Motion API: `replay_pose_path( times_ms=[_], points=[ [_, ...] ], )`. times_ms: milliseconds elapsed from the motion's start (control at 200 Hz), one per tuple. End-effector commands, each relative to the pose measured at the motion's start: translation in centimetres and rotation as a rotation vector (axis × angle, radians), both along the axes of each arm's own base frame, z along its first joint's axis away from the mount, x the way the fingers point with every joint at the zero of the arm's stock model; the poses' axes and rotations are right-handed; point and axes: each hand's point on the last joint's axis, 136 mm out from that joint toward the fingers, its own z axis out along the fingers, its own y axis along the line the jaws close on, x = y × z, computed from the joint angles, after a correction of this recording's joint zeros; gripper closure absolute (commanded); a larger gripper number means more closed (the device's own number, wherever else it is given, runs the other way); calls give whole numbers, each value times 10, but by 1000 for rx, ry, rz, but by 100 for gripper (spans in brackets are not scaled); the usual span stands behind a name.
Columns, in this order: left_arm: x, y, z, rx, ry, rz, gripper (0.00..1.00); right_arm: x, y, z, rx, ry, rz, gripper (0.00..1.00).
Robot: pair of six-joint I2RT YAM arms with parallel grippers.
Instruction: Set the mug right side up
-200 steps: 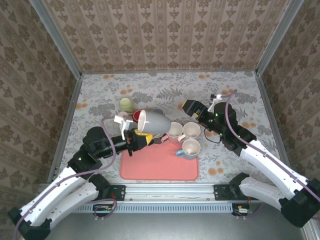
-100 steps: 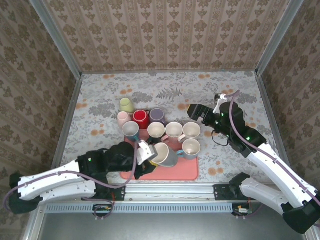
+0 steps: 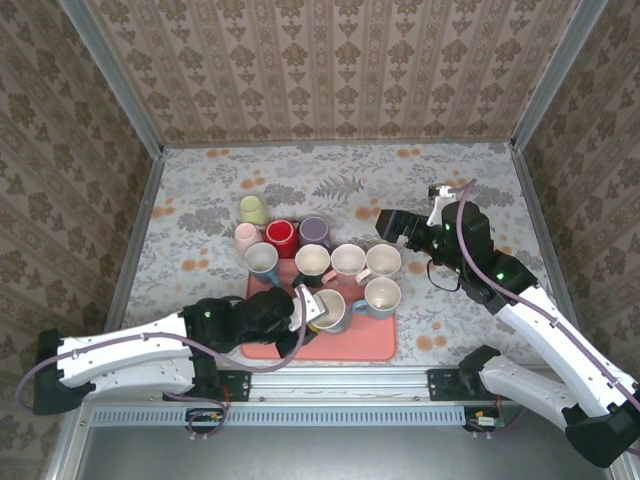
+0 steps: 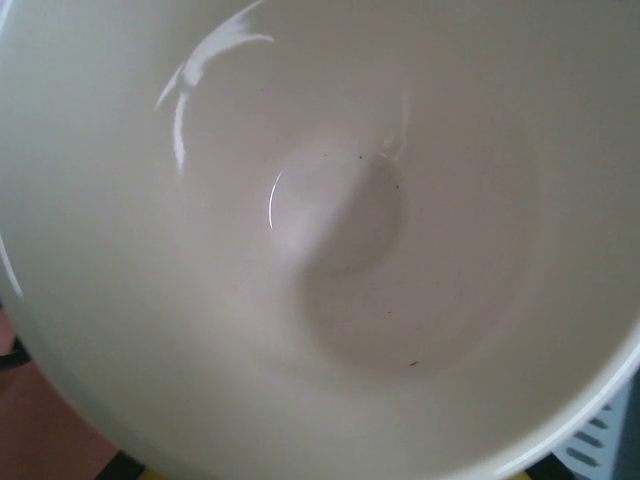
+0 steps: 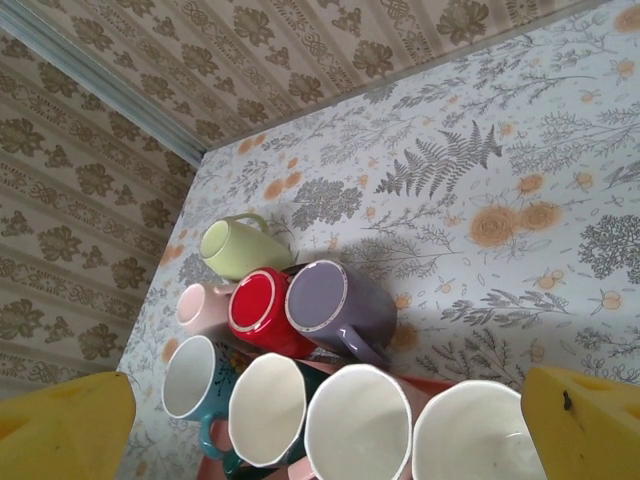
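the grey mug (image 3: pixel 329 310) is seen with its mouth facing up, over the middle of the pink mat (image 3: pixel 360 343). whether its base is touching the mat cannot be told. its pale inside is shown close up by the left wrist camera. the left claw (image 3: pixel 300 307) is pressed against the mug's left side and is clamped on it, though the fingertips are hidden by the mug and the arm.

just behind the grey mug a dark mug (image 3: pixel 312 263) is stood upright, with a teal mug (image 3: pixel 262 260) to its left and a pink mug (image 3: pixel 348 262) to its right. a blue-handled mug (image 3: pixel 381 296) is set just to the right of the grey mug.

the right claw (image 3: pixel 392 224) is held above the counter (image 3: pixel 200 190) behind the row of mugs, and its yellow fingers (image 5: pixel 65 425) are spread wide apart.
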Motion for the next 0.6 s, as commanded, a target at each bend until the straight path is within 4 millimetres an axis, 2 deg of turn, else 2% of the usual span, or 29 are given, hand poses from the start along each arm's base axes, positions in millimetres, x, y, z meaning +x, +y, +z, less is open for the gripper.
replay_pose_path(
  times_ms=[0, 90, 335, 595],
  points=[
    [13, -3, 11, -33, -62, 53, 100, -1, -5, 10, -23, -20, -6, 0],
    [18, 2, 1, 23, -68, 82, 100, -1, -6, 10, -34, -23, -6, 0],
    [25, 0, -29, 141, -47, 126, 100, 2, -3, 10, -34, -24, 5, 0],
    [35, -7, -47, 174, -18, 169, 100, 1, -4, 9, -38, -25, 11, 0]
  ],
)
